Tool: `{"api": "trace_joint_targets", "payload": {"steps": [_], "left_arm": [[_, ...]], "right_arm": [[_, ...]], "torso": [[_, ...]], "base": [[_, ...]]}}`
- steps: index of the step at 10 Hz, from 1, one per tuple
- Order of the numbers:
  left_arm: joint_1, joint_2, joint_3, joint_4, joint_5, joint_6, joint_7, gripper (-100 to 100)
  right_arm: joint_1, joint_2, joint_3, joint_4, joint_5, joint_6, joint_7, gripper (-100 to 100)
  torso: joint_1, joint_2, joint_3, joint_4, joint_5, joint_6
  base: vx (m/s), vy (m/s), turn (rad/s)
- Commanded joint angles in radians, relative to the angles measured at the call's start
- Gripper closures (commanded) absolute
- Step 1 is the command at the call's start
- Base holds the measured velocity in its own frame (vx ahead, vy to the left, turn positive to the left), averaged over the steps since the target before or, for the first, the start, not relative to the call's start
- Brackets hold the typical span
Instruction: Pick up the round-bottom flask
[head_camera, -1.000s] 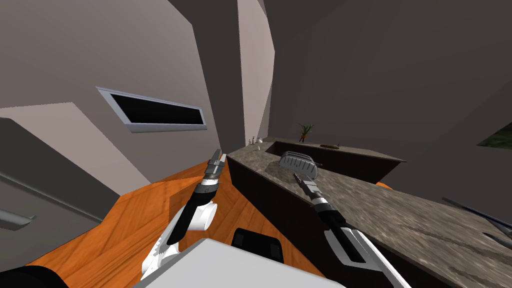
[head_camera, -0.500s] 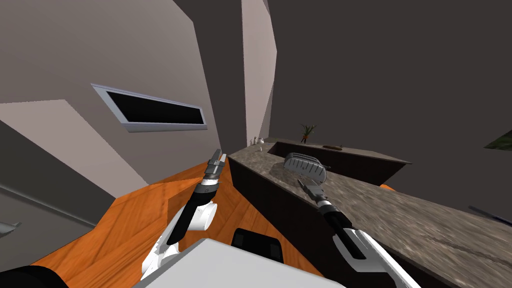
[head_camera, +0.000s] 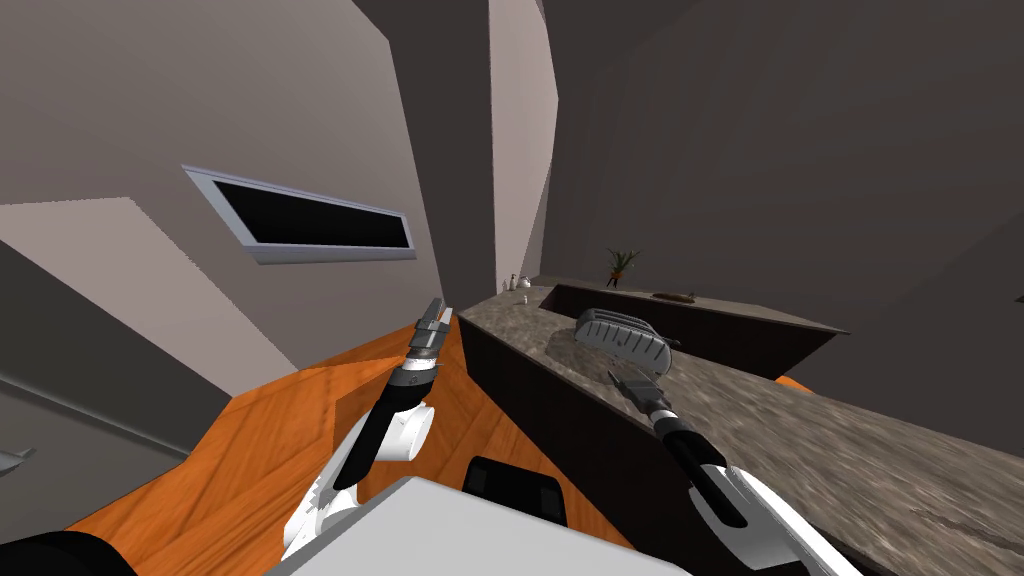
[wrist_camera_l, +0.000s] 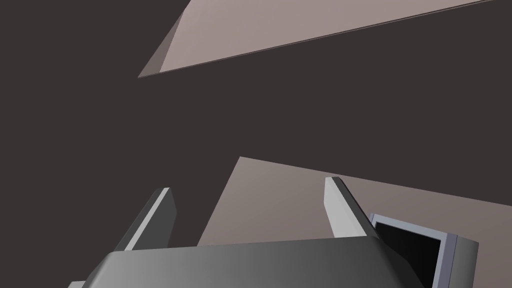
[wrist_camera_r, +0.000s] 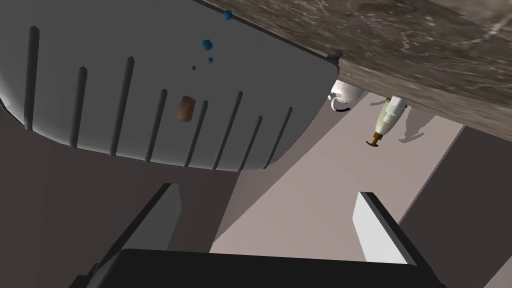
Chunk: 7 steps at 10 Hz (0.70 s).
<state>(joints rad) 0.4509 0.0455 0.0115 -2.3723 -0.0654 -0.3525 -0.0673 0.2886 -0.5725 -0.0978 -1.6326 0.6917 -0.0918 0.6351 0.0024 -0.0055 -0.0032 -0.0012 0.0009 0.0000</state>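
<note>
At the far end of the stone counter top (head_camera: 760, 420) stand small white items (head_camera: 516, 284). In the right wrist view they are a round white vessel (wrist_camera_r: 344, 93) with a dark loop, which may be the flask, and a pale bottle (wrist_camera_r: 387, 120) with a dark cap. My right gripper (head_camera: 624, 379) (wrist_camera_r: 267, 194) hovers open over the counter, just short of a grey ribbed appliance (head_camera: 622, 335) (wrist_camera_r: 150, 95) and far from those items. My left gripper (head_camera: 437, 306) (wrist_camera_l: 249, 185) is raised over the orange floor beside the counter, open and empty.
The dark counter front (head_camera: 560, 420) runs along my right side. A raised dark ledge (head_camera: 700, 325) behind the appliance carries a potted plant (head_camera: 620, 266) and a brown object (head_camera: 675, 296). A framed window (head_camera: 310, 222) is on the left wall. Orange wood floor (head_camera: 260, 440) lies left.
The whole head view has shifted: counter, appliance and plant slide to the right. My right arm has swung right with them, keeping its place before the appliance. The left arm holds still.
</note>
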Motion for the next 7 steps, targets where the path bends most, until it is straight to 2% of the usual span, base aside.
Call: {"api": "trace_joint_targets", "payload": {"steps": [1,2,3,7], "left_arm": [[0.000,0.000,0.000,0.000,0.000,0.000,0.000,0],[0.000,0.000,0.000,0.000,0.000,0.000,0.000,0],[0.000,0.000,0.000,0.000,0.000,0.000,0.000,0],[0.000,0.000,0.000,0.000,0.000,0.000,0.000,0]], "right_arm": [[0.002,-0.040,-0.002,0.043,0.023,0.022,0.022,-100],[0.004,-0.060,-0.003,0.071,0.040,0.035,0.038,-100],[0.004,-0.060,-0.003,0.071,0.040,0.035,0.038,-100],[0.012,-0.133,-0.008,0.170,0.099,0.080,0.092,-100]], "torso": [[0.000,0.000,0.000,0.000,0.000,0.000],[0.000,-0.001,-0.001,0.000,0.000,0.000],[0.000,-0.002,-0.001,0.000,0.000,0.000],[0.000,-0.002,-0.001,0.000,0.000,0.000]], "base": [[0.092,0.045,0.050],[0.109,0.059,0.053],[0.081,0.045,0.007],[0.093,0.050,0.046]]}}
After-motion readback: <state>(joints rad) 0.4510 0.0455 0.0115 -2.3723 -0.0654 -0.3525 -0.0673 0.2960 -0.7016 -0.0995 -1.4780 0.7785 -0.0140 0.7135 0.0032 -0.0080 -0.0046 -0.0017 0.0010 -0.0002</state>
